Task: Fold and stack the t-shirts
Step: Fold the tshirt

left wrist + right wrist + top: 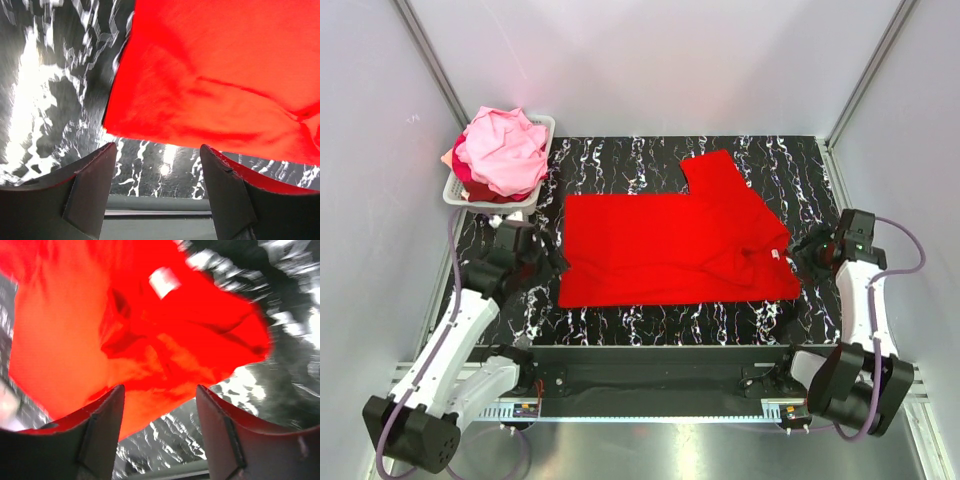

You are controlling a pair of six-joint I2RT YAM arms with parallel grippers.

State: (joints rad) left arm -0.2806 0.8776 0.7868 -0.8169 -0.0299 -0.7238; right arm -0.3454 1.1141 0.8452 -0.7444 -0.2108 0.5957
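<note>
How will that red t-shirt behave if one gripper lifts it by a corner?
Probably floppy: the red t-shirt lies flat on the table with soft creases bunched near its neck label, so a lifted corner would likely drape. It looks thin, so probably light. Pushed, it would likely wrinkle rather than slide whole.

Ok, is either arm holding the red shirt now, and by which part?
Nothing is held: left gripper and right gripper both show open jaws, the red t-shirt lying loose beyond them.
</note>
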